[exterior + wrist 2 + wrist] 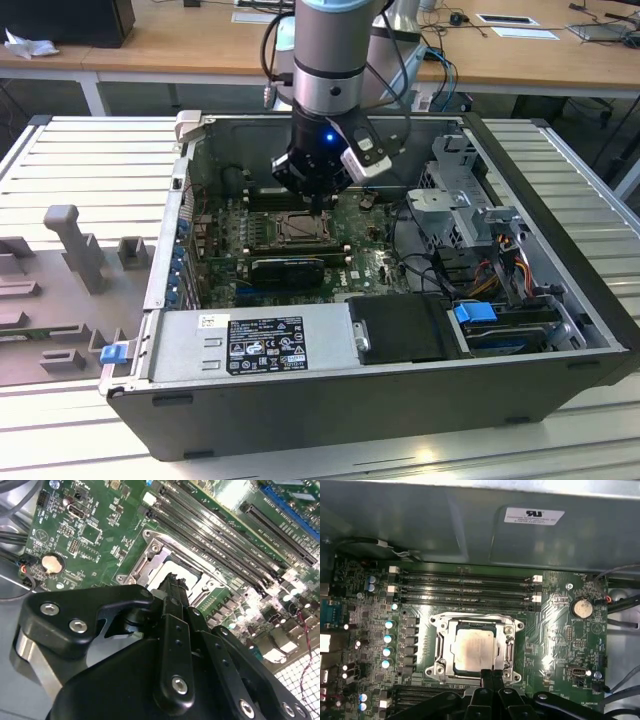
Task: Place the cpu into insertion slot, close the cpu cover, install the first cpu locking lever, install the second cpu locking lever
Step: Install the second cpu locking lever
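Hanging with its thin fingers pressed together and holding nothing, the pincer (pixel 491 676) sits right above the near edge of the insertion slot (pixel 475 647), where the cpu (pixel 474 649) lies flat just beyond its tips.

A long pale wooden desk (pixel 180 45) runs along twelve o'clock in the exterior view, its white metal leg (pixel 92 95) at ten o'clock. White papers (pixel 505 20) lie on it toward one o'clock. A ribbed silver-grey metal worktable (pixel 80 160) spreads below, carrying a grey moulded plastic fixture tray (pixel 60 300) at nine o'clock.
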Tool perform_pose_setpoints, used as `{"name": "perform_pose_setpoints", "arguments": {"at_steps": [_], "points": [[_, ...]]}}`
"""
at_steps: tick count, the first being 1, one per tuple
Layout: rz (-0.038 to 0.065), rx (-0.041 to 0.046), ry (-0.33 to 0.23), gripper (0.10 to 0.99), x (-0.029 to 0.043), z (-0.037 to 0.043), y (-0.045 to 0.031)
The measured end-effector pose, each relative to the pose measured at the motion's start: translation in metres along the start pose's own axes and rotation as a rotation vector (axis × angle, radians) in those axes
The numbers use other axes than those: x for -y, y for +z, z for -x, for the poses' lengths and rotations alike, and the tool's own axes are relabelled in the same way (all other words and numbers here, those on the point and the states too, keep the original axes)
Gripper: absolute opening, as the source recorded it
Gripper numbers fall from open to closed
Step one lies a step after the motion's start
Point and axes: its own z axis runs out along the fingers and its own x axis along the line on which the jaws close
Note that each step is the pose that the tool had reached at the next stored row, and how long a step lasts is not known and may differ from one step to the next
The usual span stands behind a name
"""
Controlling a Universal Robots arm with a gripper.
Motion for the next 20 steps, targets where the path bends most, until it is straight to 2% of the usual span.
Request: {"name": "perform_pose_setpoints", "arguments": {"at_steps": [2, 6, 10, 13, 14, 15, 16, 17, 20], "points": [[0.000, -0.0004, 0.000, 0.106, 0.0035, -0.0007, 0.0009], [0.000, -0.0010, 0.000, 0.106, 0.0160, -0.0031, 0.0025], [0.001, -0.0018, -0.001, 0.106, 0.0205, -0.0049, 0.0053], [0.001, -0.0096, -0.001, 0.106, 0.0209, -0.0052, 0.0095], [0.005, -0.0102, -0.005, 0.106, 0.0210, -0.0055, 0.0102], [0.018, -0.0095, -0.007, 0.106, 0.0211, -0.0056, 0.0104], [0.037, -0.0083, -0.008, 0.106, 0.0215, -0.0063, 0.0105], [0.042, -0.0079, -0.008, 0.106, 0.0223, -0.0070, 0.0106], [0.043, -0.0081, -0.010, 0.106, 0.0266, -0.0096, 0.0107]]}}
